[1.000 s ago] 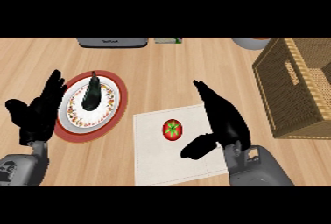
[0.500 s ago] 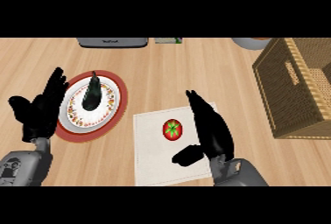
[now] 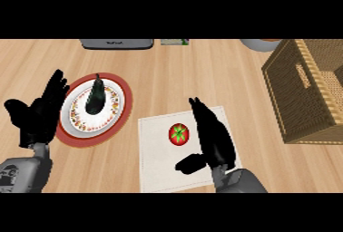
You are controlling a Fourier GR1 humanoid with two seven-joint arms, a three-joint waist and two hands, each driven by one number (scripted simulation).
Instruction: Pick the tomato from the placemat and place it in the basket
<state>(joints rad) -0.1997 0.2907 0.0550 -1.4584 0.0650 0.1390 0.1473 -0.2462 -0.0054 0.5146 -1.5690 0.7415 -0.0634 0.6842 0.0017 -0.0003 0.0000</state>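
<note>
- I note a light wooden counter (image 3: pixel 174 68); a grey appliance (image 3: pixel 117 43) sits at its far edge.
- Tomato (image 3: pixel 178 134) lies on the white placemat (image 3: pixel 157 163), just left of my right hand (image 3: pixel 214 140), which is released, fingers straight.
- Wicker basket (image 3: pixel 305 90) stands well apart, at right.
- Left hand (image 3: pixel 40 113) rests released beside a plate (image 3: pixel 114 115) carrying a dark vegetable (image 3: pixel 95 96).

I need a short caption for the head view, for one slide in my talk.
Open right hand beside the tomato on the placemat; basket waits at right.

There was one tomato (image 3: pixel 178 134), one placemat (image 3: pixel 161 154), one basket (image 3: pixel 305 86), one plate (image 3: pixel 94 111) bearing one dark vegetable (image 3: pixel 95 95), and two hands: left (image 3: pixel 36 115), right (image 3: pixel 213 142).
</note>
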